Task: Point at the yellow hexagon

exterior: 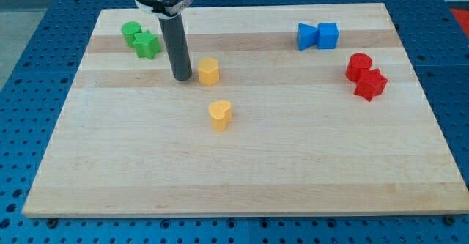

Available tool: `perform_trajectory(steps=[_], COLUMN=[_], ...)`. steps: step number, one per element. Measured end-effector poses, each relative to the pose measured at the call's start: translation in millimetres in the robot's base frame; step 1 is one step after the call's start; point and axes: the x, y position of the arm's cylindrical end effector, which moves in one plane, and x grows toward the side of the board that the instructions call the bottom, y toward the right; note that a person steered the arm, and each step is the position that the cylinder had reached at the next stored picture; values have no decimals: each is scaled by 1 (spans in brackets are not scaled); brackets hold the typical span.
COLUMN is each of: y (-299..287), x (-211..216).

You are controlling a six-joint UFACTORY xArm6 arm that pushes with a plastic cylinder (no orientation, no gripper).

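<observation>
The yellow hexagon stands on the wooden board, left of centre near the view's top. My tip rests on the board just to the hexagon's left, a small gap apart from it. A yellow heart block lies below the hexagon, toward the view's bottom.
A green cylinder and a green star sit at the top left. A blue triangle block and a blue cube sit at the top right. A red cylinder and a red star-like block sit at the right.
</observation>
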Motion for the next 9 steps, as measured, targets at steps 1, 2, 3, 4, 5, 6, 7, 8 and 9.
perform_trajectory(steps=[1,2,3,4,5,6,7,8,9], y=[-1,-1,-1,19,20,20,27,27,27], x=[3,3,5,48,60,60,53,45,12])
